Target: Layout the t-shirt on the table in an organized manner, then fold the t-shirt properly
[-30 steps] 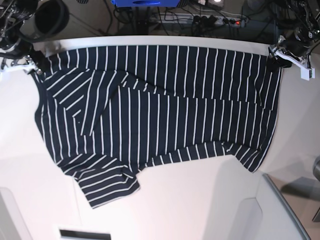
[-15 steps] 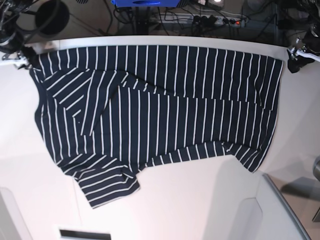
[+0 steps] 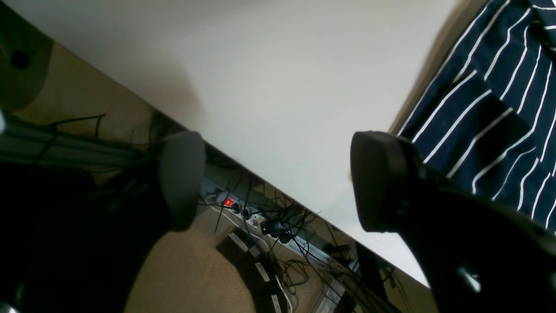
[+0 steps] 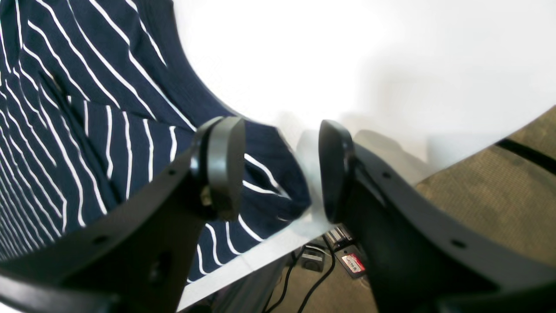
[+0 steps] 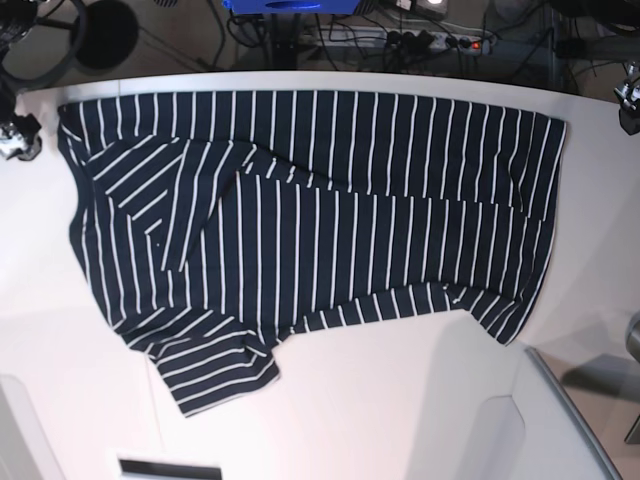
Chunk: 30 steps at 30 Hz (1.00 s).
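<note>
1. Looking from the left wrist view, the left gripper (image 3: 273, 180) has its jaws wide apart with nothing between them. It hangs over the far edge of the table (image 3: 269, 87). The t-shirt (image 3: 499, 117) lies at the right. A power strip (image 3: 243, 213) on the floor shows a red light; no writing can be read.

2. In the right wrist view, the right gripper (image 4: 278, 167) has parted jaws that hold nothing; a corner of the t-shirt lies under them at the table edge.

3. In the base view, the t-shirt (image 5: 310, 230) lies flat along the far edge of the table (image 5: 380, 400), with its long axis left to right. One sleeve points toward the near-left. No label shows.
</note>
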Tool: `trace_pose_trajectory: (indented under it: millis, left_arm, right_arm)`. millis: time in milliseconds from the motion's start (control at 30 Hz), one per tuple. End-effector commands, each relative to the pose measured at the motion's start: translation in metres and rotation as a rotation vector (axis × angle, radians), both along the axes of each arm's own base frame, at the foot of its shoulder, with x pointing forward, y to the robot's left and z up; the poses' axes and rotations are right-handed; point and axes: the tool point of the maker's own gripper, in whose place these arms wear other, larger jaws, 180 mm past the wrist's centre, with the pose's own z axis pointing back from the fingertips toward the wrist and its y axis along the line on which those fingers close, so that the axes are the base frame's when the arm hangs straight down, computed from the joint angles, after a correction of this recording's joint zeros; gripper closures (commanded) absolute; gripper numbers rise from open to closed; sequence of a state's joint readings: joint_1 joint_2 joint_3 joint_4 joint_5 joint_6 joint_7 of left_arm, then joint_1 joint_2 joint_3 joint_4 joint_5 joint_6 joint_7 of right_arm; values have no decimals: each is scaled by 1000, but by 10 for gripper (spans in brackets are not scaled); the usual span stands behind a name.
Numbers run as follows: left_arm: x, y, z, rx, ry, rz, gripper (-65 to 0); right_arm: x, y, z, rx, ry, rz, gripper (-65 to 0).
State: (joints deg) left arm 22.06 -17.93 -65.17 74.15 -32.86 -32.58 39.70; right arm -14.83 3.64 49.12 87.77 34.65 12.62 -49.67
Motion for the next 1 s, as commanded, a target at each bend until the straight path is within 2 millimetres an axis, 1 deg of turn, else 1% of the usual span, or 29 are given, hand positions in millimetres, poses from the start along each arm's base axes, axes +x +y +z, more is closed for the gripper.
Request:
trace_pose_trajectory:
  millis: [0,467,800,967]
  left_arm:
    - [7,9,17,41,-36,-10,-507]
    - [9,7,16,37,-40,-13,-504]
    - [6,2,10,23,-37,-9,-504]
    - [10,1,11,18,-50,-9,-504]
  right_arm:
    - [8,-9,12,-31,-36,5,-266]
    - [7,-6,11,-28,-34,12,-266]
    - [9,-4,11,-25,-39,15,-266]
    - [10,-4,11,-25,-40,15,-266]
